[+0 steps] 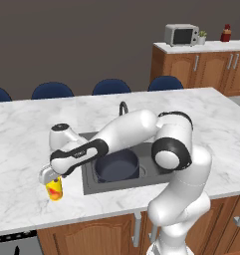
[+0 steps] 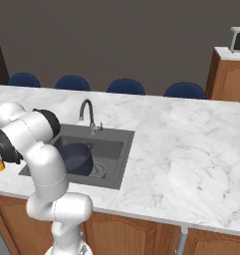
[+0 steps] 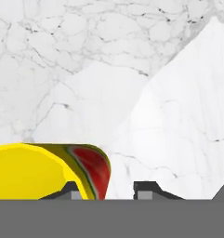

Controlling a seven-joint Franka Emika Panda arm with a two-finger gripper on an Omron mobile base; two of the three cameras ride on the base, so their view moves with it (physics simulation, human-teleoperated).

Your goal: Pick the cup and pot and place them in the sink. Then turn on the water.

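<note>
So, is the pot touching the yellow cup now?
Apart. In the left base view, the pot sits inside the sink, while the cup stands on the counter outside it.

Setting: rendered domestic kitchen. Evidence: white marble island counter (image 1: pixel 201 114) with recessed dark sink (image 2: pixel 114 159) and gooseneck faucet (image 2: pixel 86 112); dark pot (image 1: pixel 116 165) sits in the basin. Wooden cabinet doors (image 1: pixel 91 236) with metal handles below the counter. Blue chair backs (image 2: pixel 126 86) line the far side. Microwave (image 1: pixel 181 35) on a separate wooden cabinet unit (image 1: pixel 211 67) at the back.
</note>
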